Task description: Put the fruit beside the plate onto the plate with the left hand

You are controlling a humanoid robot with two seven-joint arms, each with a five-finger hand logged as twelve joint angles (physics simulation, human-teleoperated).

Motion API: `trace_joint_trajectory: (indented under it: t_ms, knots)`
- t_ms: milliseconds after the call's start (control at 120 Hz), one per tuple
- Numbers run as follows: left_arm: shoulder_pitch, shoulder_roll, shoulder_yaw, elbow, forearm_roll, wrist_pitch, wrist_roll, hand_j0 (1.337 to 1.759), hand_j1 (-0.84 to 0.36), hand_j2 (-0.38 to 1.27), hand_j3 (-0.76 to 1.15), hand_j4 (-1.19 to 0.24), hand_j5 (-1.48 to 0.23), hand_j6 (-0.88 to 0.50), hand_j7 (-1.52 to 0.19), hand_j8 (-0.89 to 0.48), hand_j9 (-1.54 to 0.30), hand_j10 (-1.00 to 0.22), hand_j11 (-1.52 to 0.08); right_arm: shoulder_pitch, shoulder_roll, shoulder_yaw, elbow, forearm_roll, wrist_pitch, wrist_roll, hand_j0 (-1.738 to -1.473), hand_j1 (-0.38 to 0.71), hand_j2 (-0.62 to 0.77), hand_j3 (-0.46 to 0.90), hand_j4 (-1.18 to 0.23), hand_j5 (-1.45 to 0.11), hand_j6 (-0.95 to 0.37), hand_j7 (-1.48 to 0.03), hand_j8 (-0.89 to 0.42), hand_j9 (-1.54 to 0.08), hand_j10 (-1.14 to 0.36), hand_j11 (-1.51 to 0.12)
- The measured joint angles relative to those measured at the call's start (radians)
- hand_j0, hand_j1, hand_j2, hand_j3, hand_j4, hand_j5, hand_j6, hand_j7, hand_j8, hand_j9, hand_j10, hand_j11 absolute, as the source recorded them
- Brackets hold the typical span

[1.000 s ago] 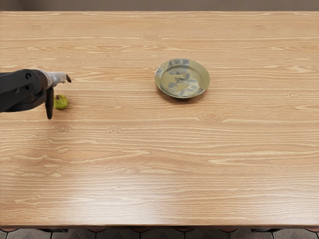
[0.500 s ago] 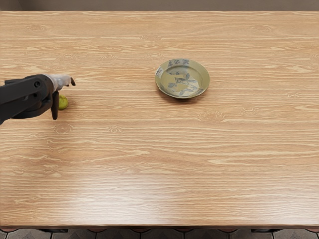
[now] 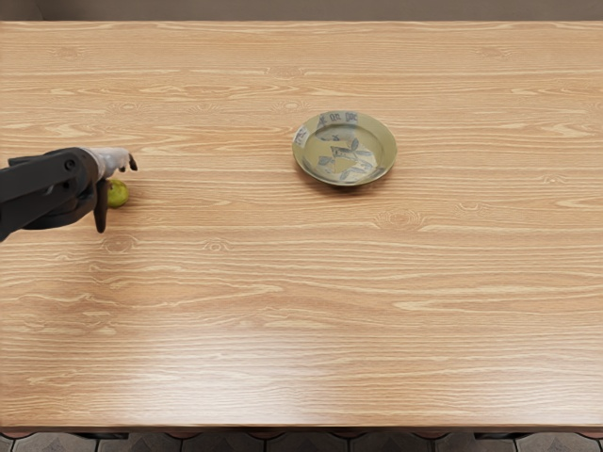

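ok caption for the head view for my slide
Left hand at the green fruit, patterned plate well across the wooden table.

The wooden table (image 3: 301, 311) carries 1 patterned plate (image 3: 344, 148) and 1 small green fruit (image 3: 119, 193), well apart.

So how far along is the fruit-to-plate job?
Done: only the approach; the left hand is at the green fruit, partly covering it, well apart from the patterned plate. In hand: the grasp; I cannot tell whether the hand grips it, and the fruit sits on the table. Left: lift, carry over, set it on the plate, which holds nothing. Right arm not in view.
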State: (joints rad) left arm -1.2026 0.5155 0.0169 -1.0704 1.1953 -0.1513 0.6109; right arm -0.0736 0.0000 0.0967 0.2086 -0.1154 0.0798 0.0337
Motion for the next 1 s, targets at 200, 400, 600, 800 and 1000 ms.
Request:
trace_joint_trajectory:
  t_ms: [200, 400, 600, 800, 1000]
  knots:
    - [-0.007, -0.019, 0.0, 0.043, -0.006, -0.022, 0.0, 1.658, 0.08, 0.05, 0.0, -0.23, -0.3, -0.23, -0.29, -0.23, -0.29, -0.23, -0.29, 0.0, 0.0, 0.0, 0.0, 0.0, 0.0, 0.0, -1.658, -0.31, -0.01, 0.0, -0.03, -0.04, -0.03, -0.04, -0.03, -0.04, -0.03, -0.04]
    - [-0.011, -0.053, 0.0, 0.095, -0.006, -0.042, 0.0, 1.658, 0.07, 0.05, 0.0, -0.24, -0.3, -0.24, -0.3, -0.24, -0.3, -0.24, -0.3, 0.0, 0.0, 0.0, 0.0, 0.0, 0.0, 0.0, -1.658, -0.31, -0.01, 0.0, -0.03, -0.04, -0.03, -0.04, -0.03, -0.04, -0.03, -0.04]
    - [-0.003, -0.054, 0.0, 0.113, -0.004, -0.034, 0.0, 1.658, 0.07, 0.05, 0.0, -0.24, -0.31, -0.24, -0.31, -0.24, -0.31, -0.24, -0.3, 0.0, 0.0, 0.0, 0.0, -0.001, 0.0, 0.0, -1.658, -0.31, -0.01, 0.0, -0.03, -0.04, -0.03, -0.04, -0.03, -0.04, -0.03, -0.04]
    - [-0.003, -0.058, -0.001, 0.117, -0.004, -0.032, 0.0, 1.658, 0.05, 0.05, 0.0, -0.25, -0.33, -0.26, -0.33, -0.26, -0.33, -0.25, -0.33, 0.0, 0.0, 0.0, 0.0, 0.0, 0.0, 0.0, -1.658, -0.31, -0.01, 0.0, -0.03, -0.04, -0.03, -0.04, -0.03, -0.04, -0.03, -0.04]
    - [-0.002, -0.058, 0.0, 0.122, -0.005, -0.033, 0.0, 1.658, 0.0, 0.06, 0.0, -0.29, -0.38, -0.3, -0.38, -0.3, -0.38, -0.29, -0.38, 0.0, 0.0, 0.0, 0.0, -0.001, 0.0, 0.0, -1.658, -0.31, -0.01, 0.0, -0.03, -0.04, -0.03, -0.04, -0.03, -0.04, -0.03, -0.04]
